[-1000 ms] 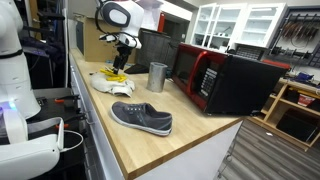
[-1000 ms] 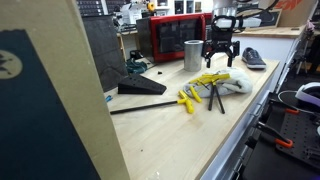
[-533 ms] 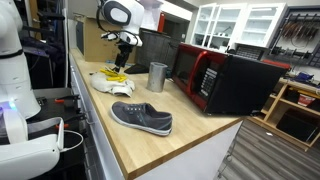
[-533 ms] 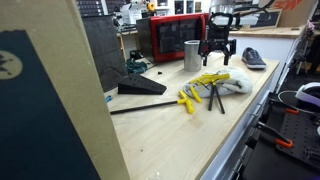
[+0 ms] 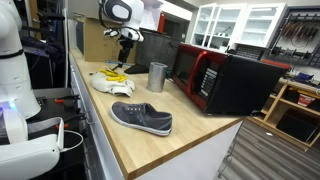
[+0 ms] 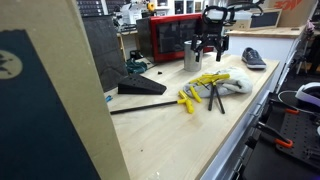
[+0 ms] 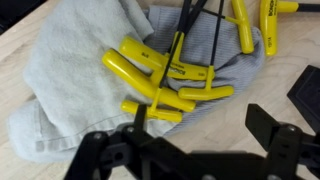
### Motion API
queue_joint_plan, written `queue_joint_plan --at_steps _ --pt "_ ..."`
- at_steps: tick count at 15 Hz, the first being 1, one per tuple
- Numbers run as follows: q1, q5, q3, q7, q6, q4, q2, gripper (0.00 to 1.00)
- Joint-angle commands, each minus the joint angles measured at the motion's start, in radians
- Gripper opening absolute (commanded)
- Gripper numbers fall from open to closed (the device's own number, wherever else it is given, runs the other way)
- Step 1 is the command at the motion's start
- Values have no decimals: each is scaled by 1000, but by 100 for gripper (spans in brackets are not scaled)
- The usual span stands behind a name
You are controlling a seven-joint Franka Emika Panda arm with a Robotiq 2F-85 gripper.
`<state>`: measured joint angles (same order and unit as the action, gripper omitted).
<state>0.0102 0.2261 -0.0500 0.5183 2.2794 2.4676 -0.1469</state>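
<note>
Hand (image 6: 210,57): wide, empty, I hold nothing | directly below: yellow T-handle keys (image 7: 165,80) on grey towel (image 7: 60,90), bench (image 6: 170,140) | keys ungrasped.

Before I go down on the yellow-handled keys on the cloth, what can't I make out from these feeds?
- Wrist view: the dark gripper hides the near edge of the cloth and part of the lowest of the yellow-handled keys.
- Wrist view: key shafts run off the top edge; the handle print is too small to read.
- Both exterior views: the keys are too small to count.
- Exterior view: the wall of the metal cup hides its inside.
</note>
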Motion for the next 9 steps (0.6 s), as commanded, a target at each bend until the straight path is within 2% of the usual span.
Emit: queue_joint_plan --at_steps 1,9 --pt "13 -6 -21 12 -17 -69 25 100" --pt "44 -42 -55 14 -5 -146 133 100"
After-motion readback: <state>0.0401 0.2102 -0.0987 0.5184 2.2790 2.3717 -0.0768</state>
